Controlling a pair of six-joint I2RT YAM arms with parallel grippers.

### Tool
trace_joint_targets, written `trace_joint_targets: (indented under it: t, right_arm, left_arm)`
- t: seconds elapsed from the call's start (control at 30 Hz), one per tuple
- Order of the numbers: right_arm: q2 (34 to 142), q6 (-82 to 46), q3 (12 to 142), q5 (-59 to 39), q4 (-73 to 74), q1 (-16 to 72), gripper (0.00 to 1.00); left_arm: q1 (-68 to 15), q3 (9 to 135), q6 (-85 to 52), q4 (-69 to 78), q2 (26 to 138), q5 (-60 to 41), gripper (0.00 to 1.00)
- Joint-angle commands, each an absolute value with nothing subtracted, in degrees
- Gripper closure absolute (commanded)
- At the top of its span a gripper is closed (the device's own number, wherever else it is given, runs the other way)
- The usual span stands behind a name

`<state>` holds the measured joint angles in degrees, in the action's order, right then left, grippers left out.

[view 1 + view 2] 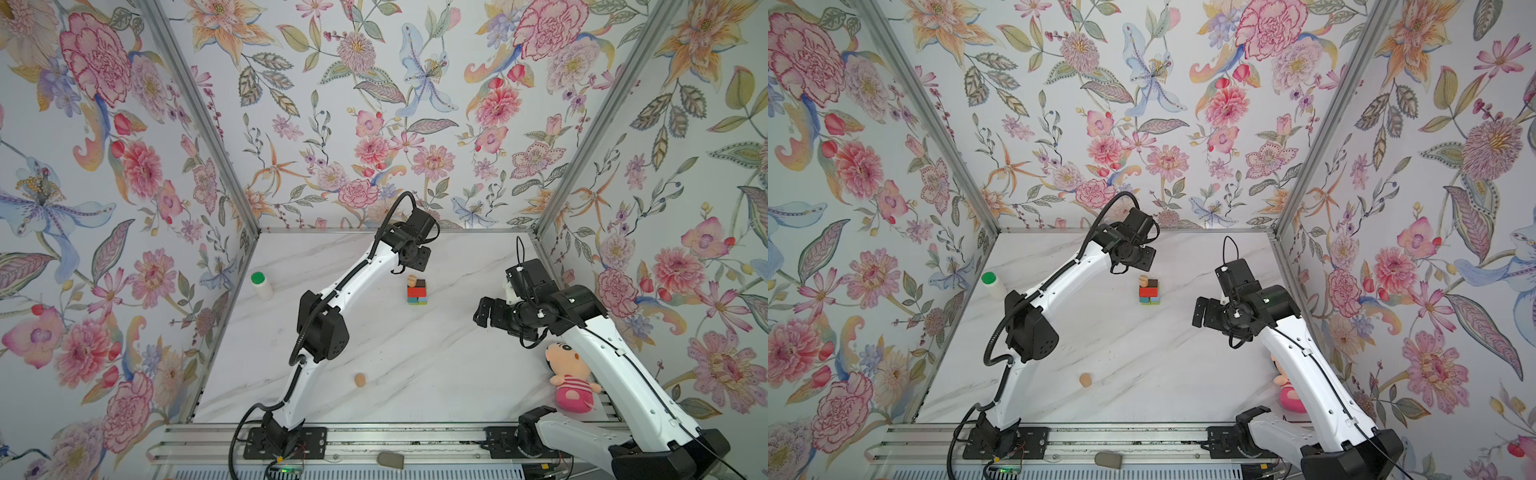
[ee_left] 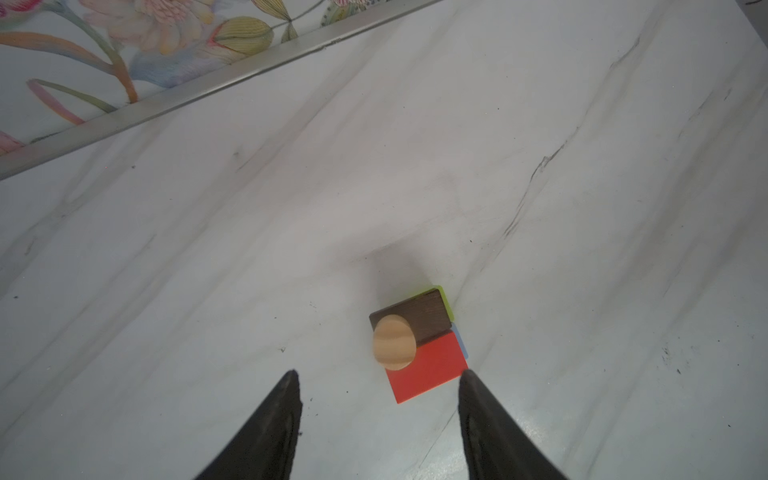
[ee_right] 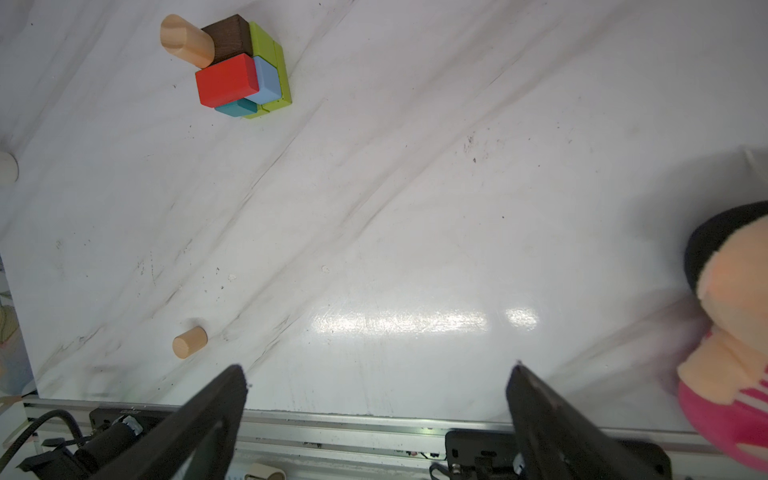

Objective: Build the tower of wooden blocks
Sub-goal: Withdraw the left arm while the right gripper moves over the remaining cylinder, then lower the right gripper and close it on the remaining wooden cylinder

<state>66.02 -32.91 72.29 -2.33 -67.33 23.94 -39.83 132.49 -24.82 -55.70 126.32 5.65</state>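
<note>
A white, grey-veined tabletop (image 1: pixel 415 365) floors a booth whose walls (image 1: pixel 332 104) carry large floral paper, with metal posts (image 1: pixel 199 112) in the corners and a metal rail (image 1: pixel 374 434) along the front.

The left gripper (image 2: pixel 379 372) hangs with its fingers apart and nothing between them. The wood block tower (image 1: pixel 417 292) stands on the table just ahead of and below those fingertips, nearer one finger than the other. The right gripper (image 3: pixel 378 366) is spread wide and empty, with the tower well ahead of it.

In both top views the left gripper's fingers are hidden under its wrist. The plush doll (image 1: pixel 571 380), off to the right gripper's side, is cut off in the right wrist view and, in a top view, sits mostly behind that arm. A small grey object (image 1: pixel 390 460) on the rail is too vague to name. The tower's base is partly covered, so the lime-green blocks (image 3: pixel 272 54) cannot be counted surely.

Counted:
- two tan rounded pieces — the top tan piece (image 2: pixel 393 342) on the tower, and the loose tan piece (image 3: pixel 189 341) on the table ahead of the right gripper
- one red oblong (image 3: pixel 226 81)
- one dark-brown oblong (image 3: pixel 228 37)
- one light-blue cube (image 3: pixel 266 79)
- one teal cube (image 3: pixel 237 109)
- one green-capped bottle (image 1: pixel 262 285), well off to the left gripper's side
</note>
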Motion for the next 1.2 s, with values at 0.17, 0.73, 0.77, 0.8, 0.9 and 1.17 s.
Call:
trace_joint_targets:
  t: [0.17,0.73,0.77,0.8,0.9,1.17]
  right_arm:
    - [76.24,-34.26,78.65,3.91,-68.64,34.97,0.07]
    - [96.51,-35.66,86.16,0.89,-57.03,54.72,0.25]
    - [97.97,-35.68,86.64,0.32,-56.16,55.78,0.26]
    - [99.39,-35.6,87.22,-0.13,-55.33,56.74,0.26]
    - [103.69,-35.35,89.17,-1.04,-53.62,59.4,0.26]
    - [112.69,-35.05,93.46,-3.28,-51.13,63.9,0.26]
  left_arm:
    - [-35.48,98.39,-27.44,-43.8,99.91,10.31,0.32]
    - [-32.55,43.8,-46.48,-53.66,41.27,10.22,0.26]
    - [-32.52,42.5,-47.67,-55.16,38.2,9.9,0.26]
    - [-32.5,41.4,-49.2,-56.8,35.16,9.8,0.26]
    - [-32.52,39.53,-52.74,-61.74,27.69,9.74,0.24]
    - [-32.52,42.21,-54.23,-67.54,22.05,8.01,0.22]
